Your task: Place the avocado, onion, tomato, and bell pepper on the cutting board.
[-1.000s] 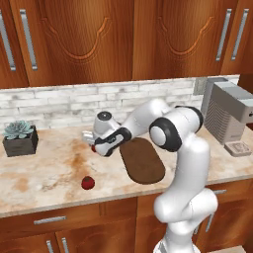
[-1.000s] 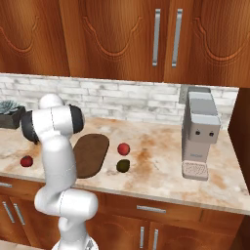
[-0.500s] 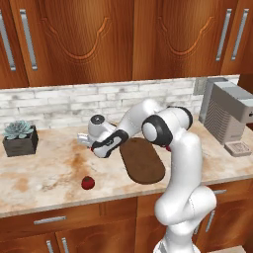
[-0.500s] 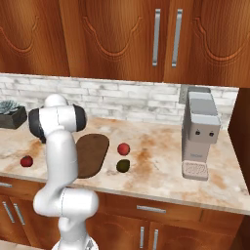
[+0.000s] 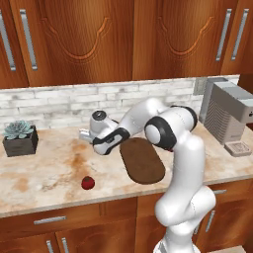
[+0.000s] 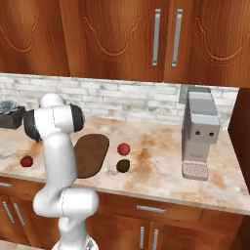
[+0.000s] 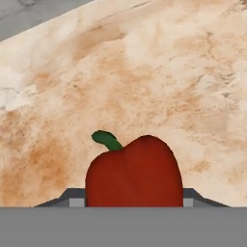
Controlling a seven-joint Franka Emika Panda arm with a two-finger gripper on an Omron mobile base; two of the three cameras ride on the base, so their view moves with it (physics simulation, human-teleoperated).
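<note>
- The glossy red, lobed bell pepper point(image 7: 134, 171) with a curled green stem sits between the gripper point(image 7: 132, 198) jaws; whether they clamp it I cannot tell.
- The dark brown, oval wooden cutting board point(image 5: 142, 159) lies flat on the mottled marble counter point(image 5: 44, 170).
- At its 3 o'clock in the right base view rests the small dark olive avocado point(image 6: 123, 166).

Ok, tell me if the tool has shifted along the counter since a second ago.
No. In the left base view the tool has stayed in about the same place, just left of the cutting board.
</note>
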